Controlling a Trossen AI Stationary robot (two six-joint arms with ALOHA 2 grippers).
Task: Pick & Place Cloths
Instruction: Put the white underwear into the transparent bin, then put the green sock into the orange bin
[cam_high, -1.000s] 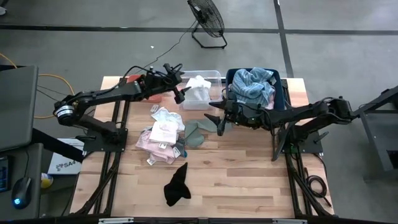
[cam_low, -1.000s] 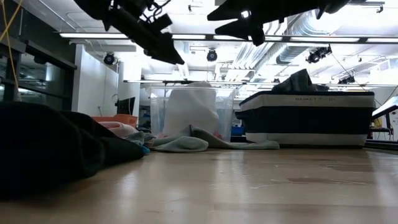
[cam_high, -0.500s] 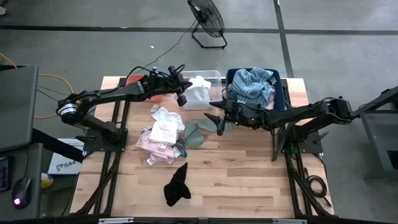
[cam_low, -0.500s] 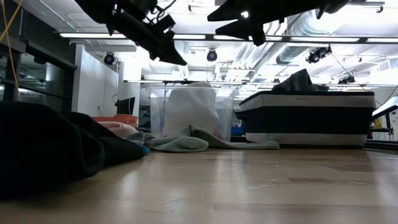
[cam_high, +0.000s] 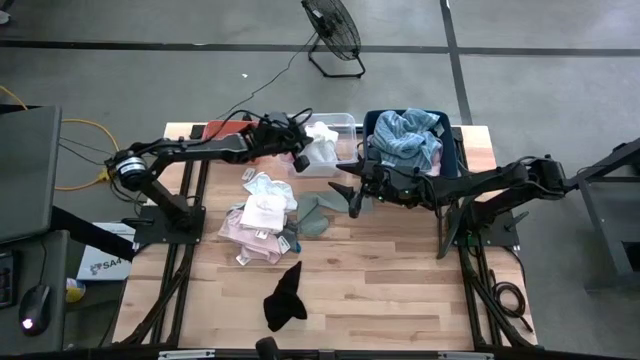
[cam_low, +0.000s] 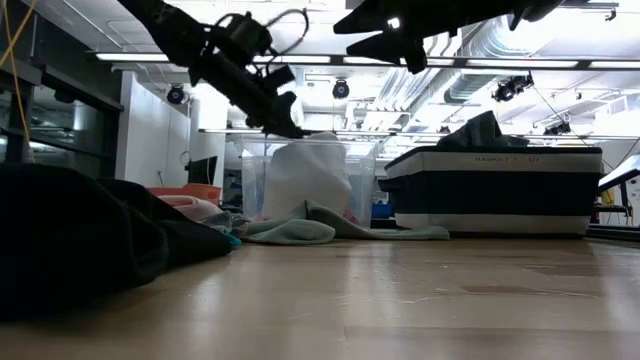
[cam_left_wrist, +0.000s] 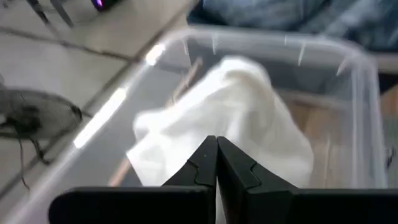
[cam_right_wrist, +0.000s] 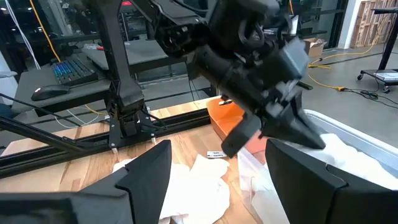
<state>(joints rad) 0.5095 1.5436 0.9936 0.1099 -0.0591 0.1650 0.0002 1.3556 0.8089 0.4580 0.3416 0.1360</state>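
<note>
Your left gripper (cam_high: 299, 157) sits over the clear plastic bin (cam_high: 345, 121), fingers pressed together with nothing between them, tips aimed down at the white cloth (cam_high: 320, 140) mounded inside. In the left wrist view the closed fingertips (cam_left_wrist: 216, 163) meet just in front of the white cloth (cam_left_wrist: 236, 118); I judge it released and lying free, though contact with the fabric cannot be ruled out.

If the step in hand is clearing out of the bin, lift straight up before you swing sideways. The bin wall is close on the near side, and a lateral drag could snag a fold and pull the cloth back over the rim.

Your right gripper (cam_high: 347, 194) hovers above the table beside the dark blue bin (cam_high: 455, 150), which holds the blue-striped cloth (cam_high: 408, 135). Its fingers are spread wide and empty, above the olive green cloth (cam_high: 318, 215). Keep it parked until the left arm is clear.

Left on the wood: the pale pink and white pile (cam_high: 258, 218), the olive green piece, and the black cloth (cam_high: 284, 298) nearest the front edge. Sorting looks well short of half done.
</note>
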